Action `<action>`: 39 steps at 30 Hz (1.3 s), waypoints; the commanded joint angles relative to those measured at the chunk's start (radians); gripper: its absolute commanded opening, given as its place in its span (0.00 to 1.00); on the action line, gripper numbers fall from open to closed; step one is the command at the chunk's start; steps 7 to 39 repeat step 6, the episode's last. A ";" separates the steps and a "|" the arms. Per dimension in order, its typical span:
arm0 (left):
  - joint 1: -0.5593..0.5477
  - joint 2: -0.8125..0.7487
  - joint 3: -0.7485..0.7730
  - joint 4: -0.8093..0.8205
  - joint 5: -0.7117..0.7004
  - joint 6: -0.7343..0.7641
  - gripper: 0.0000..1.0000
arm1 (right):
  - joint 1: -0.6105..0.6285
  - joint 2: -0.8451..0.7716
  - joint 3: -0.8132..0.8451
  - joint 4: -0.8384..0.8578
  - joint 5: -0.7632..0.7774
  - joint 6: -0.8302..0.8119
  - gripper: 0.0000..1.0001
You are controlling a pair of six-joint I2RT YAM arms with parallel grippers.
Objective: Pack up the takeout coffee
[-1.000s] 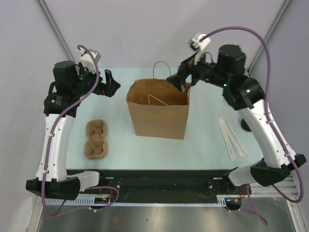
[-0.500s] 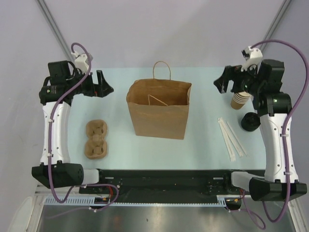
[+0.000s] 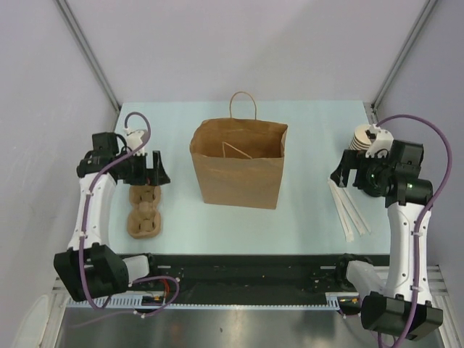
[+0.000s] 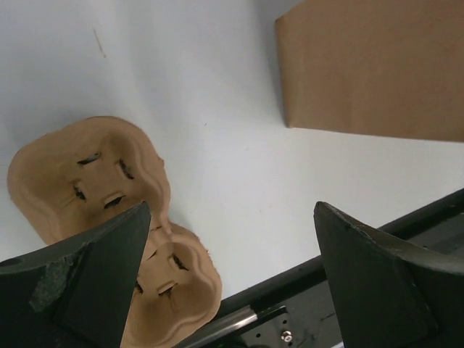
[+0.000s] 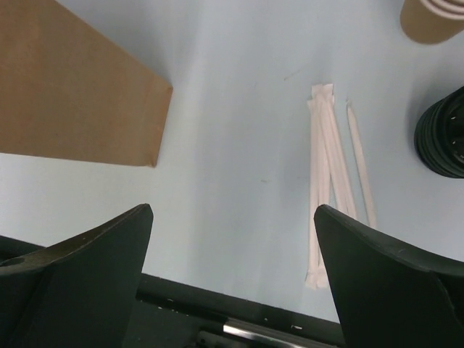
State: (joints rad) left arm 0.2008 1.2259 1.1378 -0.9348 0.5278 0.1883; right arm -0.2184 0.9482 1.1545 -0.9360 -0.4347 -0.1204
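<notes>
Left jaws gape wide and empty over the carrier (image 3: 144,214) by the counter's (image 3: 312,130) left edge. Right jaws gape empty above straws (image 3: 351,214) by the right edge. The coffee is not in sight. The bag (image 3: 238,174) stands mid-counter.

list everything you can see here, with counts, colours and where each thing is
paper bag: 1, brown, upright and open at the table's centre
cup carrier: 1, tan pulp, left of the bag, below the left gripper
wrapped straws: about 3, white, lying right of the bag
paper cups: 1 stack, tan, far right; number unclear
lids: black, far right, nearer than the cups; number unclear
table: 1, pale blue
left gripper: 1, black, open, empty
right gripper: 1, black, open, empty, above the table beside the straws
</notes>
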 commanded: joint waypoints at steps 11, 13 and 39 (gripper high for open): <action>0.005 -0.102 0.022 0.047 -0.104 0.066 0.99 | -0.001 -0.014 0.013 0.100 -0.033 0.057 1.00; 0.005 -0.102 0.022 0.047 -0.104 0.066 0.99 | -0.001 -0.014 0.013 0.100 -0.033 0.057 1.00; 0.005 -0.102 0.022 0.047 -0.104 0.066 0.99 | -0.001 -0.014 0.013 0.100 -0.033 0.057 1.00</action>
